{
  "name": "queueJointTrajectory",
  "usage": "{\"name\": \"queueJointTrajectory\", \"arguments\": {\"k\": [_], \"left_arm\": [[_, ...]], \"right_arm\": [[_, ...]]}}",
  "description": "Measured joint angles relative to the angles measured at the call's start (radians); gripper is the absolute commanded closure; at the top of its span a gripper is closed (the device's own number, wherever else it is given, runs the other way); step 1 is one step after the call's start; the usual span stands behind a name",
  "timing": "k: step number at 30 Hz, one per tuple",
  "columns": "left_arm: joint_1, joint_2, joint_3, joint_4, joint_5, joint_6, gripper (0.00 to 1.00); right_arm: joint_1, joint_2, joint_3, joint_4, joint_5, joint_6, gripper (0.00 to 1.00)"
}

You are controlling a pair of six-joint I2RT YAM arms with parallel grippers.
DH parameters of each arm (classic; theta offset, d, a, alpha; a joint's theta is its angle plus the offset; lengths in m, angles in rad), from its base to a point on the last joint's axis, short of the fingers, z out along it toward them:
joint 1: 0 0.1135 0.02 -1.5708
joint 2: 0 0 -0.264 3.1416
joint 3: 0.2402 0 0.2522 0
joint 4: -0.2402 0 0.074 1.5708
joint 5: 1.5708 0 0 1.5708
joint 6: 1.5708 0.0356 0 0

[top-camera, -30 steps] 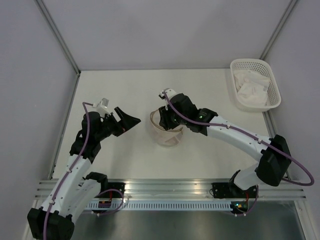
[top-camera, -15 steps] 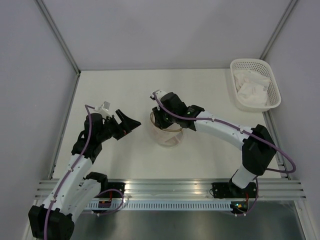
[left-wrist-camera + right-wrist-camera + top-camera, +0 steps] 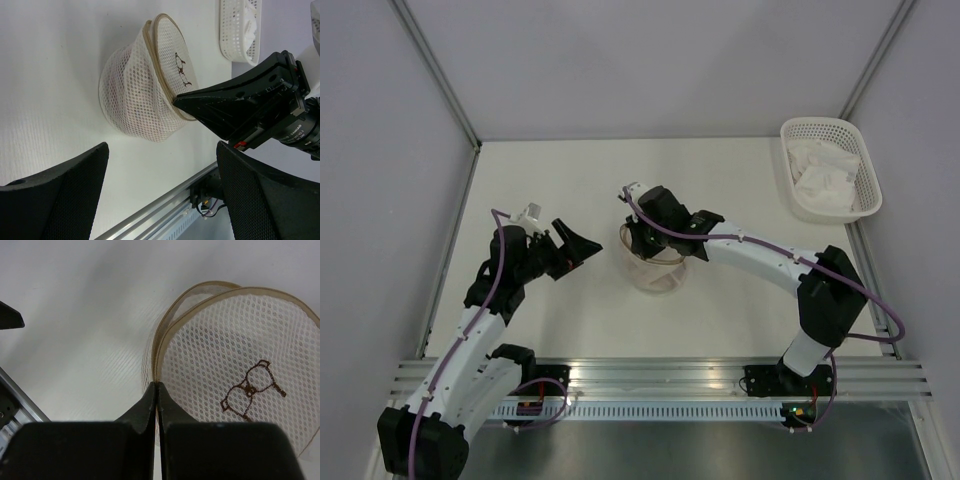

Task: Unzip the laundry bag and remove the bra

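Basket (image 3: 870, 182) at 2 o'clock on your bench (image 3: 550, 170) holds white cloth (image 3: 823, 172). Laundry bag (image 3: 658, 274) sits mid-bench, its contents a pale blur through the mesh. Right claw (image 3: 157, 386) is clenched at the zip rim (image 3: 159, 347), on the bag's 9 o'clock side. Left claw (image 3: 582, 240) is released, further out at 9 o'clock. Only your right wrist view shows the tips meeting; whether they pinch a tab, cannot tell.

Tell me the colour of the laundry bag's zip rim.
Tan-brown zip rim, best in the right wrist view.
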Motion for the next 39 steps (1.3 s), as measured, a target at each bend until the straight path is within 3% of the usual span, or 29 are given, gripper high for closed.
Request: {"name": "queueJointTrajectory", "arguments": {"k": [4, 15, 24, 25, 27, 28, 29, 31, 36, 39], "left_arm": [[0.0, 0.001, 0.0, 0.0, 0.0, 0.0, 0.09], [0.0, 0.0, 0.0, 0.0, -0.002, 0.0, 0.09], [0.0, 0.0, 0.0, 0.0, -0.002, -0.002, 0.09], [0.0, 0.0, 0.0, 0.0, -0.002, -0.003, 0.09], [0.0, 0.0, 0.0, 0.0, -0.001, -0.006, 0.09], [0.0, 0.0, 0.0, 0.0, -0.001, -0.008, 0.09], [0.0, 0.0, 0.0, 0.0, -0.001, -0.008, 0.09], [0.0, 0.0, 0.0, 0.0, -0.001, -0.008, 0.09], [0.0, 0.002, 0.0, 0.0, 0.0, -0.009, 0.09], [0.0, 0.002, 0.0, 0.0, 0.0, -0.009, 0.09]], "right_arm": [[0.0, -0.018, -0.002, -0.008, 0.032, 0.0, 1.0], [0.0, -0.269, -0.08, -0.016, 0.375, 0.084, 1.0], [-0.001, -0.439, -0.225, -0.156, 0.705, 0.446, 0.99], [-0.001, -0.46, -0.245, -0.186, 0.725, 0.49, 0.96], [-0.001, -0.494, -0.279, -0.262, 0.771, 0.586, 0.76], [-0.001, -0.504, -0.289, -0.303, 0.79, 0.629, 0.59], [-0.001, -0.508, -0.296, -0.332, 0.803, 0.658, 0.5], [-0.001, -0.509, -0.303, -0.4, 0.822, 0.71, 0.38], [0.012, -0.511, -0.273, -0.478, 0.855, 0.734, 0.35], [0.037, -0.533, -0.229, -0.43, 0.852, 0.644, 0.35]]}}
